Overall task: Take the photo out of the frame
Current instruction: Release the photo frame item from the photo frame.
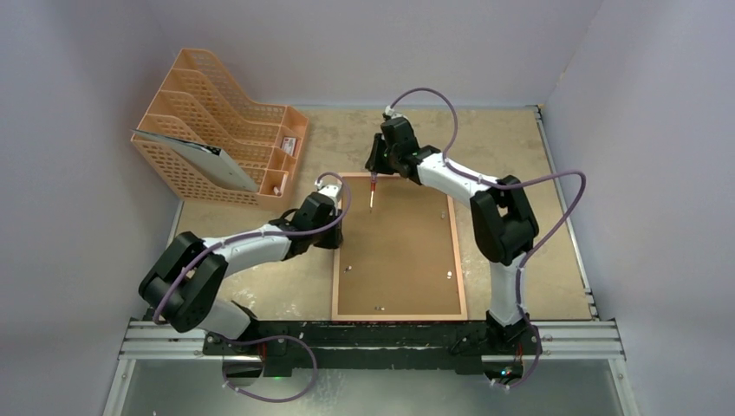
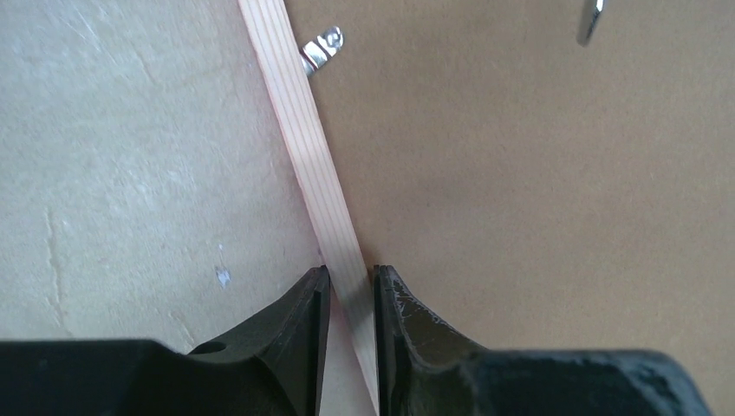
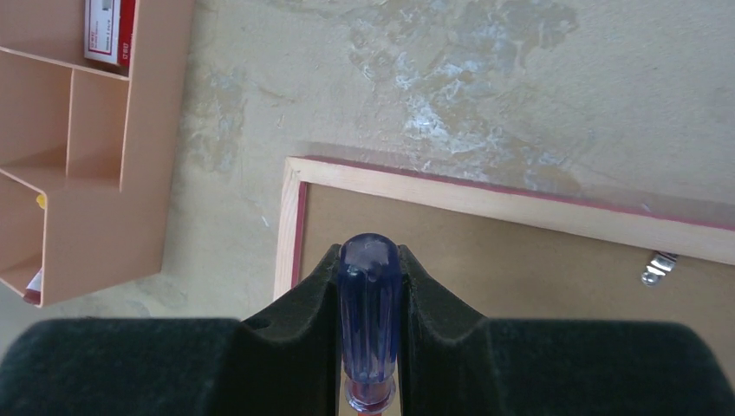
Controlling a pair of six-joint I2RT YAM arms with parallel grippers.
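Print on the small red-and-white box point(image 3: 110, 30) in the orange mesh file rack point(image 1: 217, 130) is showing too blurred to read. The left arm is reaching low, its left gripper point(image 2: 351, 277) pinching narrowly on the left rail of the thin pink-red picture frame point(image 1: 399, 251), which is lying back-up mid-table. The right arm is arching over the far edge, its right gripper point(image 3: 370, 256) clasping a blue-handled screwdriver point(image 3: 371, 321). Only the wrist views are showing a small metal clip point(image 2: 322, 48) clearly.
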